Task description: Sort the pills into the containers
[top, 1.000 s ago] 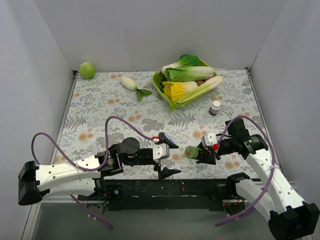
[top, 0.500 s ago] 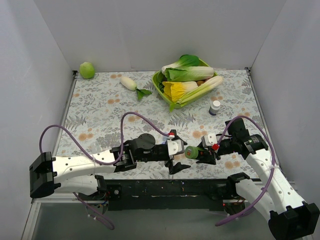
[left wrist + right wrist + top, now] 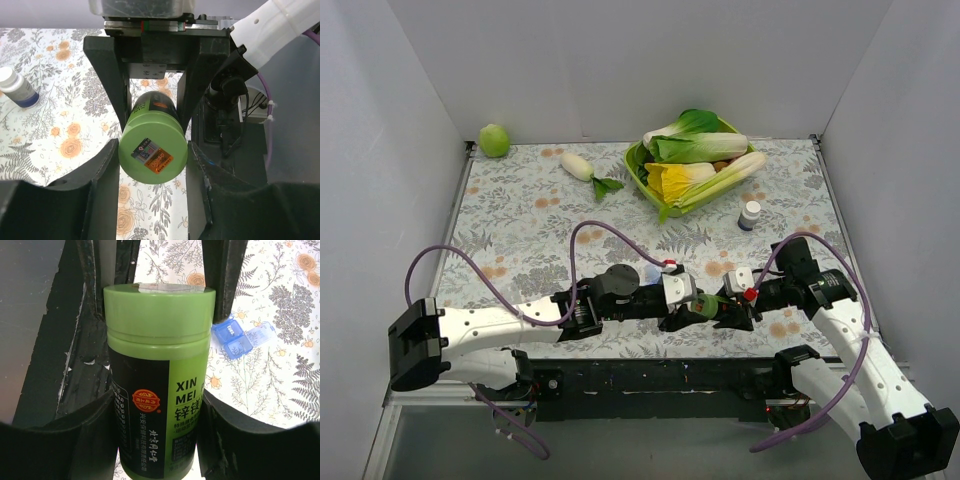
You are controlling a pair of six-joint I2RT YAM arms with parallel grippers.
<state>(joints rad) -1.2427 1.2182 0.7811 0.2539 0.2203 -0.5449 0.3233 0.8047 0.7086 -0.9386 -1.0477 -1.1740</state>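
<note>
A green pill bottle (image 3: pixel 157 390) with a black label lies level between the two arms, a little above the table's near edge (image 3: pixel 703 305). My right gripper (image 3: pixel 157 405) is shut on its body. My left gripper (image 3: pixel 152 155) is shut on its green cap (image 3: pixel 152 150), with a finger pressed against each side of it. In the top view the left gripper (image 3: pixel 688 305) and right gripper (image 3: pixel 718 308) meet nose to nose. The translucent blue containers (image 3: pixel 240 337) lie on the floral cloth beyond the bottle, some lids raised. No loose pills show.
A small white bottle with a dark base (image 3: pixel 750 214) stands right of centre, also in the left wrist view (image 3: pixel 17 87). A lime-green bowl (image 3: pixel 638 172) of leafy vegetables sits at the back. A white radish (image 3: pixel 578 165) and a green ball (image 3: pixel 494 139) lie back left.
My left arm has reached right to the bottle and its jaws have gone from wide open to shut on the cap. The right arm and bottle have stayed still.
</note>
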